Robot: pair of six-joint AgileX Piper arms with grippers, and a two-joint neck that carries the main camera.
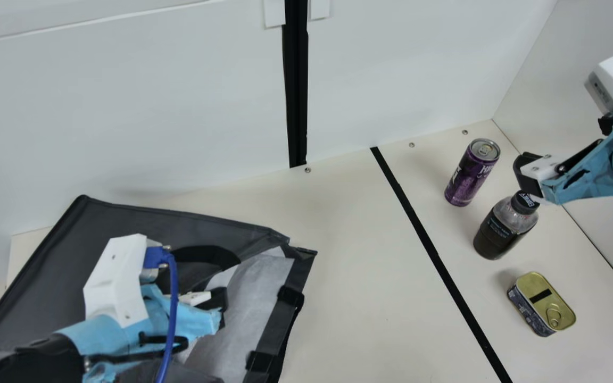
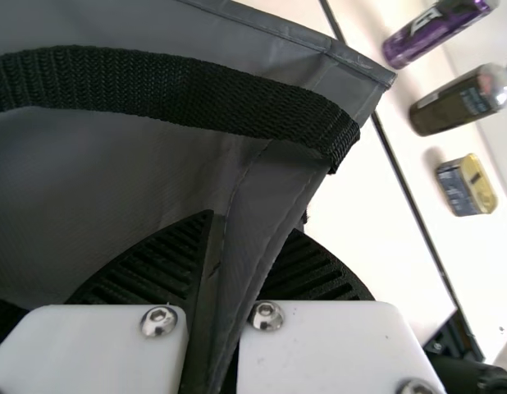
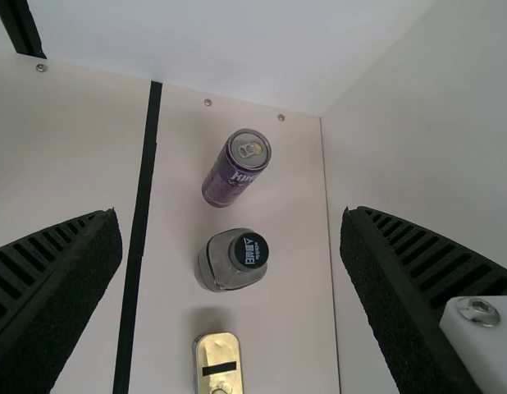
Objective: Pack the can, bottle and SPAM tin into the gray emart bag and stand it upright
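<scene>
The left hand (image 1: 222, 314) pinches the gray emart bag (image 1: 46, 260), cropped at the main view's left edge. The spread right hand (image 1: 528, 173) slightly hides the bottle (image 1: 499, 234), between can (image 1: 466, 178) and SPAM tin (image 1: 538, 303) near the tabletop's (image 1: 365, 276) right edge.

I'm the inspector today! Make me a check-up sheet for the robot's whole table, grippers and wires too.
Surface: cream table, black stripe across it
Job's things: can and bottle standing, SPAM tin lid up, all right of the stripe; gray bag lying down, nothing packed yet
Clutter: nothing seen
Left gripper: shut on the bag's edge
Right gripper: open, above the bottle
Cables: blue cable on the left arm
Surroundings: white walls
</scene>
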